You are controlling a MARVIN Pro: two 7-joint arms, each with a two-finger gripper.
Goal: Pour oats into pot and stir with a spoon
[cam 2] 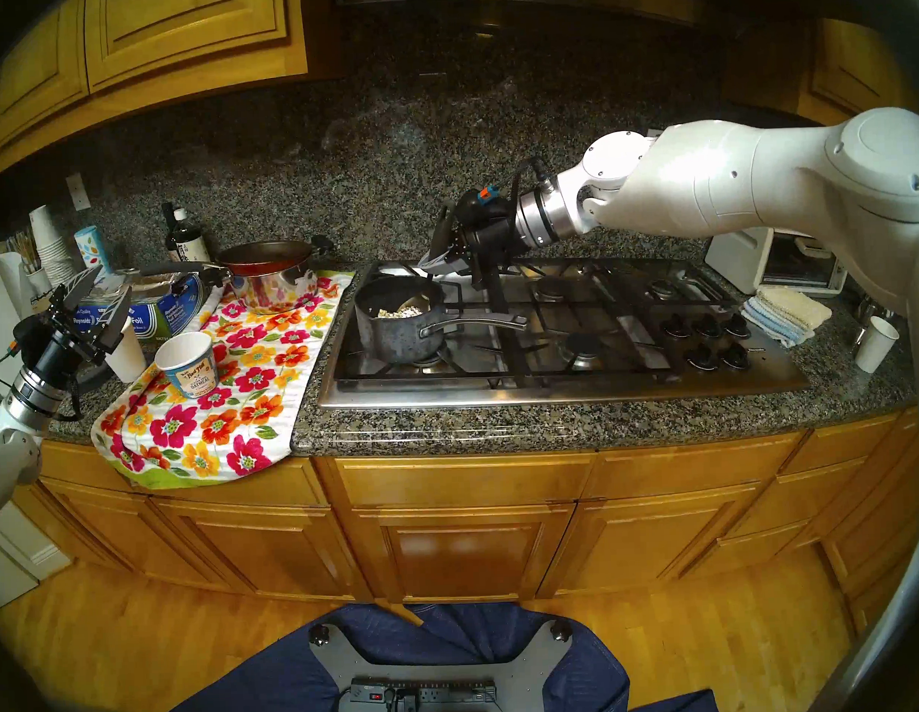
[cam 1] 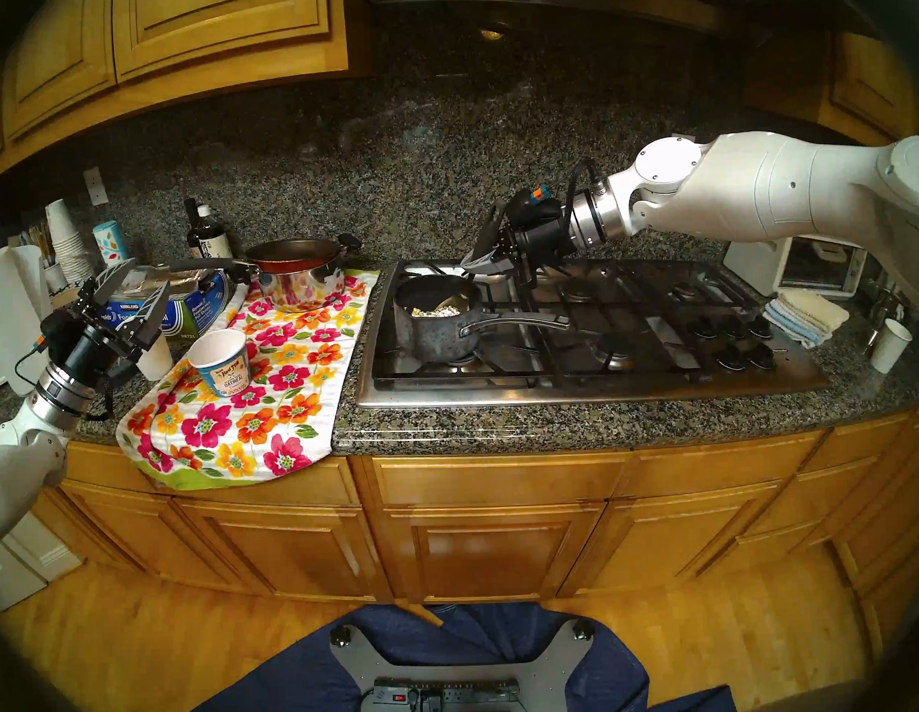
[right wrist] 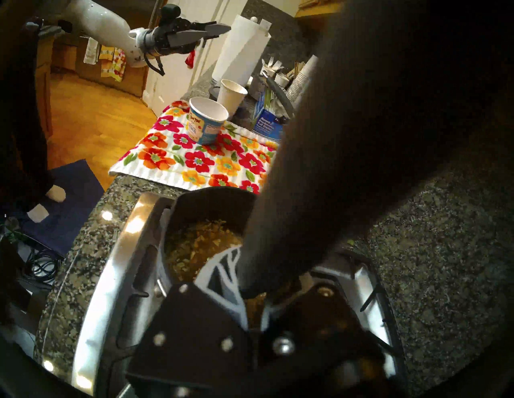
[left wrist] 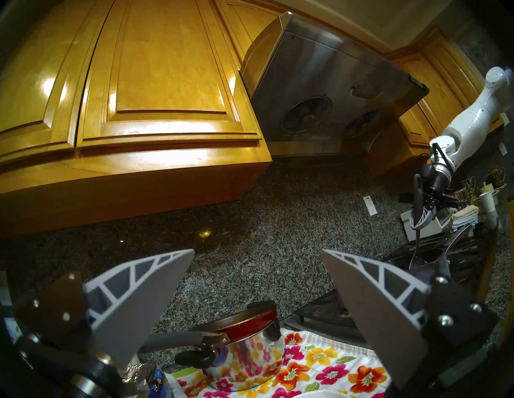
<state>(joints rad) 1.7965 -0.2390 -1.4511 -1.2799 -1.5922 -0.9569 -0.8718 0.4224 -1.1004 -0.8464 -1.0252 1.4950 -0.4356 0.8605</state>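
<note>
— Over the stove's back-left burner, what's the white right arm doing?
— Reaching in level; right gripper (cam 1: 488, 263) clamps the slim black spoon (left wrist: 416, 222), bowl end down in the small speckled blue-grey saucepan (cam 1: 435, 322).
— And the oats?
— Pale flakes (cam 1: 440, 311) lie inside it (unevenly heaped).
— Left gripper (cam 1: 127, 297)?
— Fingers spread, empty, raised beside the blue-labelled paper oatmeal cup (cam 1: 222, 362).

Saucepan (cam 1: 438, 317) top partly blocked: right gripper (cam 1: 488, 261) and spoon (left wrist: 416, 222) over back rim. Front rim open. Long handle (cam 1: 513, 324) sticks out right. Oatmeal cup (cam 1: 222, 362) on flowered towel (cam 1: 292, 384), open above. White cup (cam 1: 154, 355) and steel pot (cam 1: 298, 278) crowd left and back.
</note>
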